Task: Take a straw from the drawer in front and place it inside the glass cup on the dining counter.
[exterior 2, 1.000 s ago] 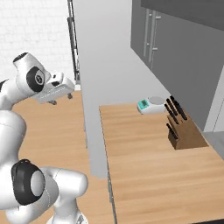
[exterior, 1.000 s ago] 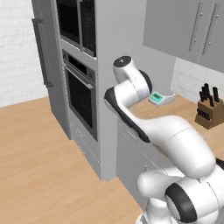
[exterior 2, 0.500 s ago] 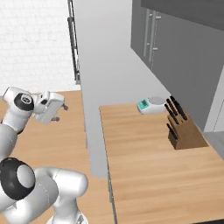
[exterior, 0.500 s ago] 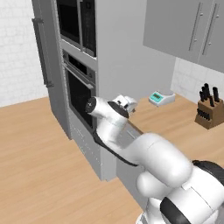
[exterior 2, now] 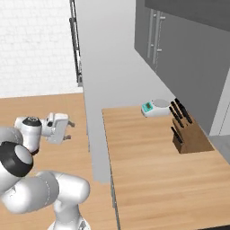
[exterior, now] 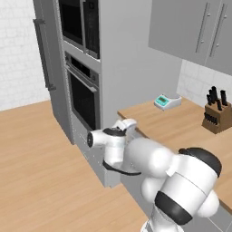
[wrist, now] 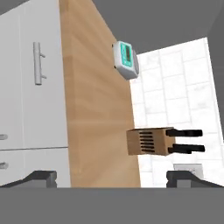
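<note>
- The straw is hidden; my read is it sits shut away inside the drawer, so no long axis to call yet
- Grey cabinet fronts (wrist: 26, 109) fill the left of the hand view under the wooden counter (wrist: 94, 109); which panel is the drawer, I cannot tell
- One bar handle (wrist: 38, 63) runs crosswise to the line between the fingertips
- The end effector (exterior 2: 68, 130) hangs low beside the counter, jaws wide apart, gripping nothing
- Those fronts lie off to one side of its aim, so it needs to swing across

White arm (exterior: 149, 158) bent low beside oven doors (exterior: 84, 97), scale (exterior: 166, 102), knife block (exterior: 215, 115) on wooden counter (exterior: 181, 124)
</note>
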{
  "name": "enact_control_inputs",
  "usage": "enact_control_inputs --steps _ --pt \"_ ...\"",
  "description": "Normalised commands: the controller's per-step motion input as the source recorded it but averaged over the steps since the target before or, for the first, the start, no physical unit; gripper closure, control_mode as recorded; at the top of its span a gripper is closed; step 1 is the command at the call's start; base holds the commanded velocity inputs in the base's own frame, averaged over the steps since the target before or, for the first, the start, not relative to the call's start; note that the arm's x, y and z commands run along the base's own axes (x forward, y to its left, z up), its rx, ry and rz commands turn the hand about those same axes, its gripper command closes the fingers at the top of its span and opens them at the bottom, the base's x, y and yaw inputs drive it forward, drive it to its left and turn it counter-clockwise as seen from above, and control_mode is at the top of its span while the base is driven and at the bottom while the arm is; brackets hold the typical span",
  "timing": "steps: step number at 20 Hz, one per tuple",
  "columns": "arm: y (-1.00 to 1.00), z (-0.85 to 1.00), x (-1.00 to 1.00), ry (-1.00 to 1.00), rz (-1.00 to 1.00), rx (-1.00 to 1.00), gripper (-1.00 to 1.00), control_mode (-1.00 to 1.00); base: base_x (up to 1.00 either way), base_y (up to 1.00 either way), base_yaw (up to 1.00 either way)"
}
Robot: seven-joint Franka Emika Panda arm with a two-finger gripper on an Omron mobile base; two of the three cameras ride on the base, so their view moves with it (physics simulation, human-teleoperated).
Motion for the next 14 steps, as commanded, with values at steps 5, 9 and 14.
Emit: enact_control_inputs --steps 5,9,14 --pt "-0.02 -0.73 0.37 0.00 -0.10 -0.10 -1.00 -1.00 0.00 0.00 0.00" --pt "-0.09 -0.70 0.47 0.02 -0.10 -0.01 -1.00 -1.00 0.00 0.00 0.00" --pt "-0.23 -0.49 0.48 0.03 -0.08 0.00 -1.00 -1.00 0.00 0.00 0.00"
